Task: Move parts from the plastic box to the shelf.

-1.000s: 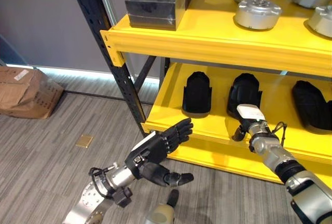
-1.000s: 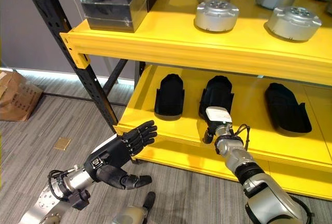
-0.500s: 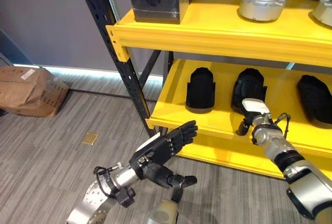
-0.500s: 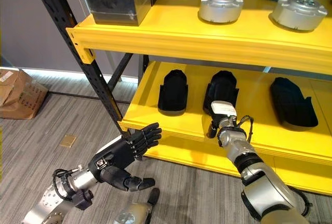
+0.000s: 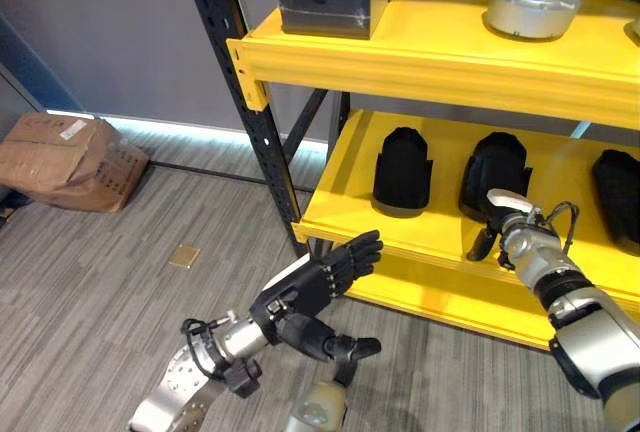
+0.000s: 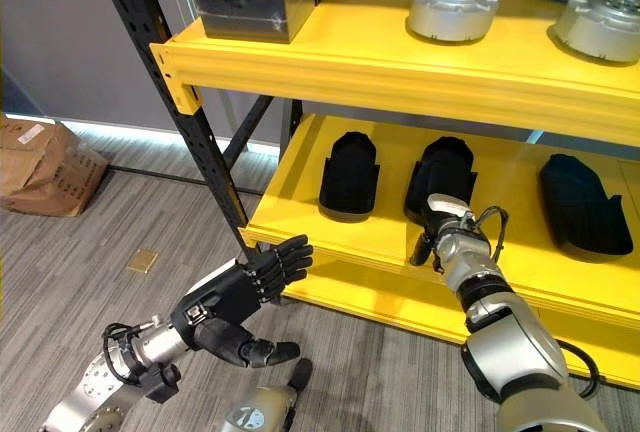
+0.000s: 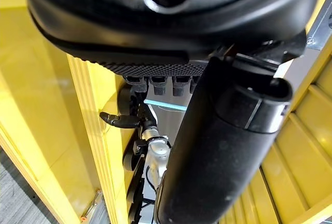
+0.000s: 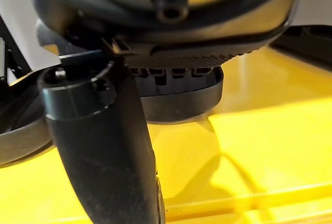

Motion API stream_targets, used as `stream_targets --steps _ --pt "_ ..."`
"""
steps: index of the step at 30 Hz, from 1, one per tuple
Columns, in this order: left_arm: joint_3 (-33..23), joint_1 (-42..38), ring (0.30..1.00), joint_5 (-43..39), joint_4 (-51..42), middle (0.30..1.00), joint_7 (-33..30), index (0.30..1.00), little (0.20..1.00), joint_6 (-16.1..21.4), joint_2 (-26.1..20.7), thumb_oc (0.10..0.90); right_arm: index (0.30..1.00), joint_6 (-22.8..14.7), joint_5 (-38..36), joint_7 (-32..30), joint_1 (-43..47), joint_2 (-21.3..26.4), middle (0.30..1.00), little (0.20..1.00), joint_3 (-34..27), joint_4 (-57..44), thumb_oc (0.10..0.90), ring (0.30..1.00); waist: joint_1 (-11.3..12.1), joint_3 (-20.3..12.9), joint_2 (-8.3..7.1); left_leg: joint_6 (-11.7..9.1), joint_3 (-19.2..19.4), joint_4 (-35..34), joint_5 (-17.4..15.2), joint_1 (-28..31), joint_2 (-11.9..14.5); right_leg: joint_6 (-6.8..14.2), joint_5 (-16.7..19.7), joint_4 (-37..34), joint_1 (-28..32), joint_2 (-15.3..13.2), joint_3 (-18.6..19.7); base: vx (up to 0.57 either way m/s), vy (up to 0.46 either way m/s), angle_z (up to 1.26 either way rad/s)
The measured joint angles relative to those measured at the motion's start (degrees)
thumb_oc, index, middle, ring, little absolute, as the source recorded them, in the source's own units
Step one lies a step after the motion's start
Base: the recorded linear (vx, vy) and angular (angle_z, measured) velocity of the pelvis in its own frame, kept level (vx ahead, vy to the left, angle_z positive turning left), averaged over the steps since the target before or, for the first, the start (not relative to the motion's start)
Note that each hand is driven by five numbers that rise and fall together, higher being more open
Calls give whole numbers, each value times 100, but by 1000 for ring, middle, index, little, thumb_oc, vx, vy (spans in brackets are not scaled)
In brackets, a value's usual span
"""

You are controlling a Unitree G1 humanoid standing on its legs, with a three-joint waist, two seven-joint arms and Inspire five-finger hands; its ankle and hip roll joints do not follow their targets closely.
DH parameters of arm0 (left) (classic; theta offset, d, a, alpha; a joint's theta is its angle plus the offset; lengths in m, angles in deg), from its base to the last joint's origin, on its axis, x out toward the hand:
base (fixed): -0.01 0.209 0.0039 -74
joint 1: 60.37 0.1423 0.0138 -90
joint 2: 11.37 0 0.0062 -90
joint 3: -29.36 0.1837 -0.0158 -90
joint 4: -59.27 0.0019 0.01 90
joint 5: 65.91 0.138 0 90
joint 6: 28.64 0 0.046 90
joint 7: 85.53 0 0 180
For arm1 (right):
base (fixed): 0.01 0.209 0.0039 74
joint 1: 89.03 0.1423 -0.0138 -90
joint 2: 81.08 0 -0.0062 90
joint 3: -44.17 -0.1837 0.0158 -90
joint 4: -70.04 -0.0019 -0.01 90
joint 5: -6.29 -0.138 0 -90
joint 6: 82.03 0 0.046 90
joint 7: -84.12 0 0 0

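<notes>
Right hand at centre right, on the shelf against a black part; grip can't be told. Left hand lower centre, fingers straight, empty.

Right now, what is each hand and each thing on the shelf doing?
left hand: open, holding nothing, in front of the shelf.
right hand: over the lower shelf, by the middle black part; grip unclear.
left black part: resting on the lower shelf.
silver part: on the upper shelf.
</notes>
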Motion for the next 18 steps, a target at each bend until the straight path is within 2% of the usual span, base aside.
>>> stream_targets --steps 18 --pt "114 -421 1000 1 96 1000 -13 1000 1000 -5 0 900 1000 88 -210 316 168 -43 1000 1000 -145 115 900 1000 -40 83 -141 12 137 -4 5 -13 18 -10 -8 -31 -78 -2 116 -17 0 -3"
